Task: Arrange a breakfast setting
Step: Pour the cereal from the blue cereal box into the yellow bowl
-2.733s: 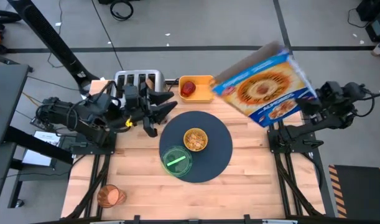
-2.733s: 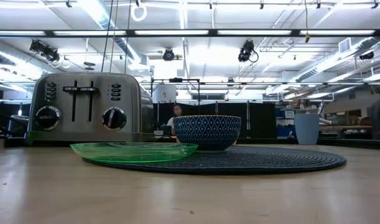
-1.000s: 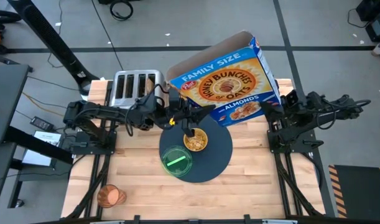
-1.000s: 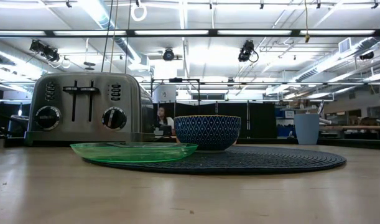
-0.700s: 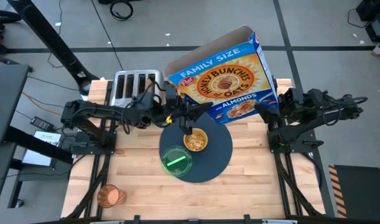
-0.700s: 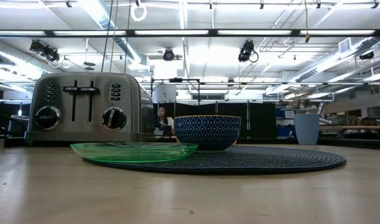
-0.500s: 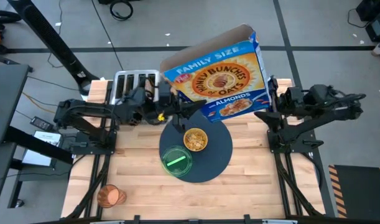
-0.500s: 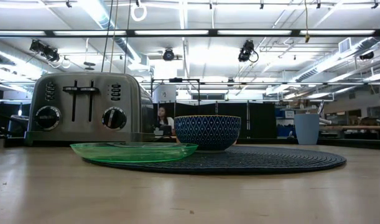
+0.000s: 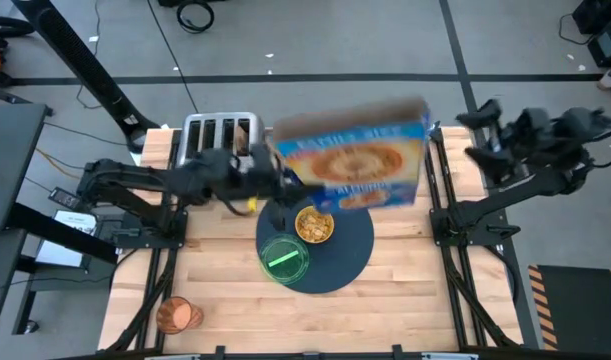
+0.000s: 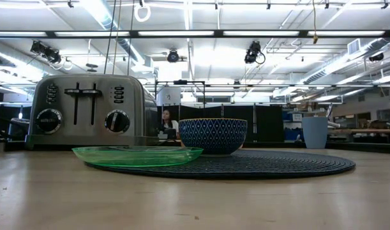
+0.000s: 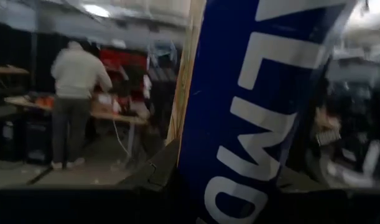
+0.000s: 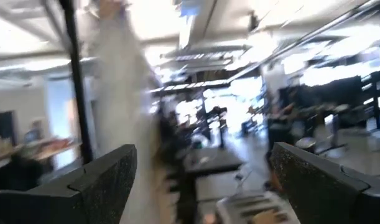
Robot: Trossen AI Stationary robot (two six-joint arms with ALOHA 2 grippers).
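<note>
Handover looks done. High view: cereal box now hangs off the left gripper over the far edge of the mat, more upright than half a second ago; the right gripper has let go and pulled back to the far right, well clear. Bowl with cereal sits on the mat, green plate just near-left of it, amber cup at the near-left corner, toaster far left. Apple is hidden behind the box. Low view: nothing on the table has shifted; plate, bowl and mat sit as before. Left wrist view: box panel fills the space at the fingers, so I judge them clamped on its edge. Right wrist view: fingers spread wide, nothing between. Likely meaning: pour finished, left arm needs to park the box off the setting; cup not yet placed.
</note>
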